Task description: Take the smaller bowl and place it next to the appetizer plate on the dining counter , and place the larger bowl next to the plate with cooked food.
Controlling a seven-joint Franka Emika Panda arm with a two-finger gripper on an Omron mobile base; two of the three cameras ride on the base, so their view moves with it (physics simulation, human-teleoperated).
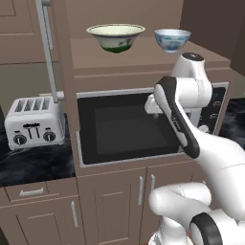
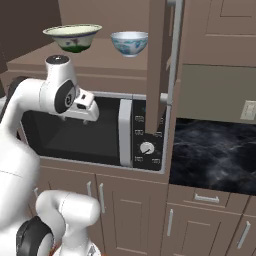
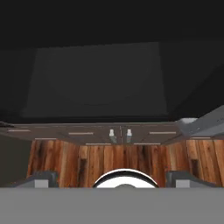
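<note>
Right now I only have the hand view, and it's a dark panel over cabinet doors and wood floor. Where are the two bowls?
Observer: Both stand upright on the brown ledge on top of the microwave, which is the dark panel you are facing.
Operator: Which side is the smaller one on?
Observer: The smaller bowl, blue-patterned, is on the right. The larger bowl, cream with a green foot, is to its left, with a gap between them.
Operator: Anything else near the microwave?
Observer: A silver toaster sits on the black counter to its left.
</note>
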